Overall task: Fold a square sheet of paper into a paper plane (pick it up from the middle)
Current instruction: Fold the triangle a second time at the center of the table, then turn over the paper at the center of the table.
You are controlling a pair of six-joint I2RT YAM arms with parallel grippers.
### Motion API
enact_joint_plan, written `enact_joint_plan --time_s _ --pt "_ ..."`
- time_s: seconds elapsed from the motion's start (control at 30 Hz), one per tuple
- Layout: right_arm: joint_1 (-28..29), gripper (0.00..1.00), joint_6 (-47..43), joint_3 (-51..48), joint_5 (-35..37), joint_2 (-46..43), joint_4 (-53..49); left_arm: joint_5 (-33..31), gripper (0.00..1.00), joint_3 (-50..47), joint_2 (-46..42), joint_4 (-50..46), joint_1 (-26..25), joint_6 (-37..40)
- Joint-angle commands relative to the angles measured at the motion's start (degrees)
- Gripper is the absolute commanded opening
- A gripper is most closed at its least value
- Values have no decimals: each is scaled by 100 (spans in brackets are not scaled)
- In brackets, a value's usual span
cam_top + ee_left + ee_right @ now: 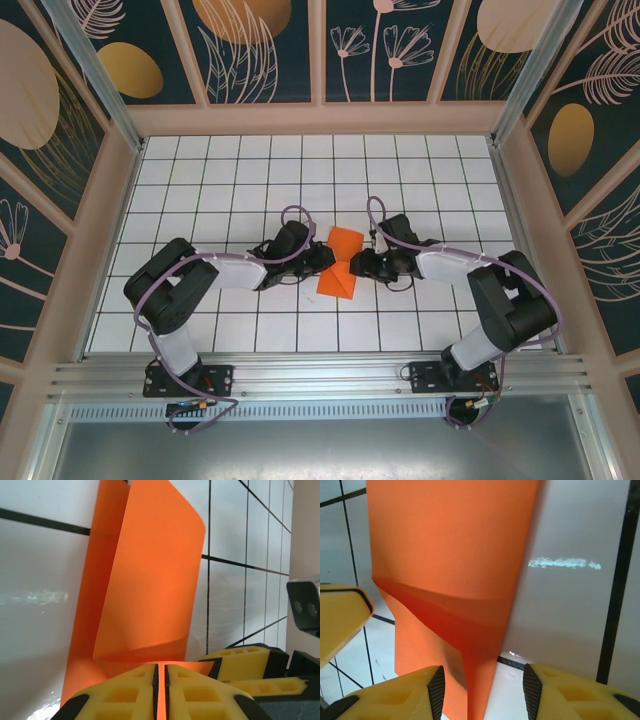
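Observation:
The square sheet of paper [340, 262] is bright orange and stands bent between the two grippers at the middle of the table. In the left wrist view the paper [150, 580] curls upward, and my left gripper [160, 680] is slightly open at its lower edge, with a thin orange strip between the pads. My left gripper [325, 262] meets the sheet from the left. My right gripper [358, 265] meets it from the right. In the right wrist view the right gripper [482, 692] is open; a creased fold of the paper [450, 555] hangs between its pads without touching them.
The white grid-tiled table [200, 180] is walled on three sides by patterned panels. The aluminium rail [320, 375] with both arm bases runs along the near edge. The right gripper's yellow fingers [250, 662] sit close beside the left one.

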Motion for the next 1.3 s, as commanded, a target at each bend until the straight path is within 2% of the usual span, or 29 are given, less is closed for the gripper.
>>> enact_joint_plan --time_s 0.0,0.4,0.73,1.1,1.27 --pt "-24 47 135 217 -88 150 228 98 15 -53 44 1 4 68" --pt "-23 46 230 407 18 578 276 135 14 -1 414 -98 4 54" --pt "-27 41 362 343 -258 587 575 150 13 71 530 -236 -4 73" --pt "-30 40 469 244 -479 599 839 167 13 69 534 -237 -9 58" --pt "-42 40 407 -18 -819 469 1133 161 13 53 506 -212 -7 17"
